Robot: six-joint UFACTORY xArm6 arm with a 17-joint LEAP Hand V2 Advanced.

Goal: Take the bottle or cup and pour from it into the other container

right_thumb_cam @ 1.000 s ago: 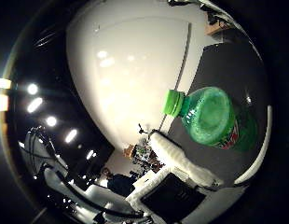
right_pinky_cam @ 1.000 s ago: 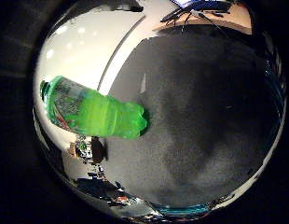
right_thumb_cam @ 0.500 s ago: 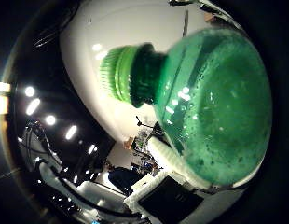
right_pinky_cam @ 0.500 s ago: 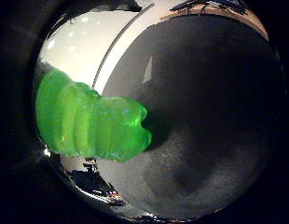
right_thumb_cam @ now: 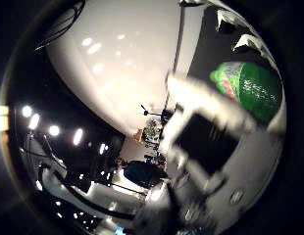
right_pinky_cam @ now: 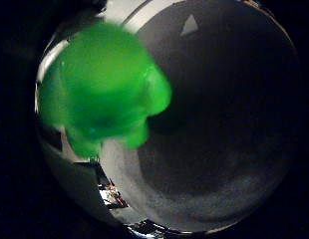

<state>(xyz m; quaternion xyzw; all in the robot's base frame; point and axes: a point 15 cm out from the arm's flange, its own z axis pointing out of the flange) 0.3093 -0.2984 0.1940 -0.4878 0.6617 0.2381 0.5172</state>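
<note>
A green plastic bottle (right_pinky_cam: 100,90) stands on the dark grey mat (right_pinky_cam: 229,119) and fills much of the right little finger side palm view, so it is close against my palm. In the right thumb side palm view its green body with a label (right_thumb_cam: 250,86) shows behind a white and black finger (right_thumb_cam: 201,132) of my right hand (right_thumb_cam: 196,147). That finger is curled in across the bottle's side. The bottle's cap is hidden.
The dark mat spreads wide beyond the bottle. A pale wall (right_thumb_cam: 123,78) rises behind the table. Room clutter and ceiling lights (right_thumb_cam: 54,127) show far off.
The bottle has grown larger in the little finger side view as the palm came nearer. In the thumb side view a finger has swung in front of the bottle and now covers part of its side.
</note>
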